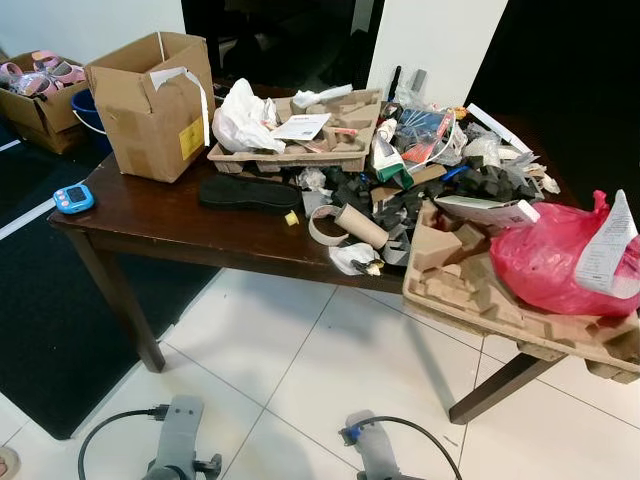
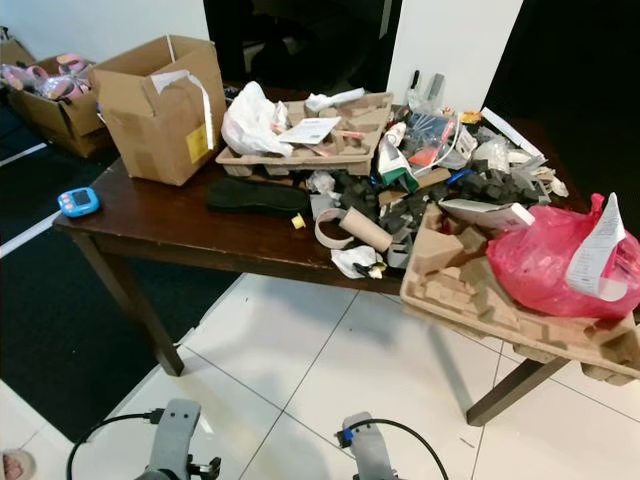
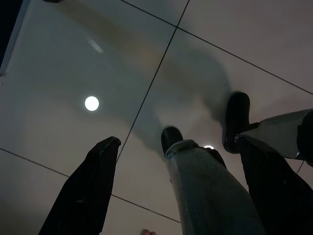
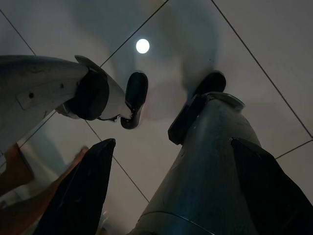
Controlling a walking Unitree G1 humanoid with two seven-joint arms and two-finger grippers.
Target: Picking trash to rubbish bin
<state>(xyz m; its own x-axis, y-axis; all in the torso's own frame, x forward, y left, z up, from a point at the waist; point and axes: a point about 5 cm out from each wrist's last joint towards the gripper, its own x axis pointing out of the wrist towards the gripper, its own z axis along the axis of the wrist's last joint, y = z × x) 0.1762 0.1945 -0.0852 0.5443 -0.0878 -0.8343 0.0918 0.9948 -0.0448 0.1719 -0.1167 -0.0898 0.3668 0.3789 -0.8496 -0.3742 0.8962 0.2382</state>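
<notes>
Both arms hang idle, pointing down at the tiled floor point(image 1: 300, 360) — the left gripper point(image 3: 178, 191) and the right gripper point(image 4: 168, 191) each show their two black fingers spread apart, holding nothing. The trash lies ahead and above them on the dark wooden table point(image 1: 150, 215): a cardboard tube point(image 1: 360, 225) near the front edge, its long axis running from front-right to back-left, with a crumpled white wrapper point(image 1: 355, 258) just in front of it. By my judgement the right arm is nearer to that tube — either must rise and reach forward.
</notes>
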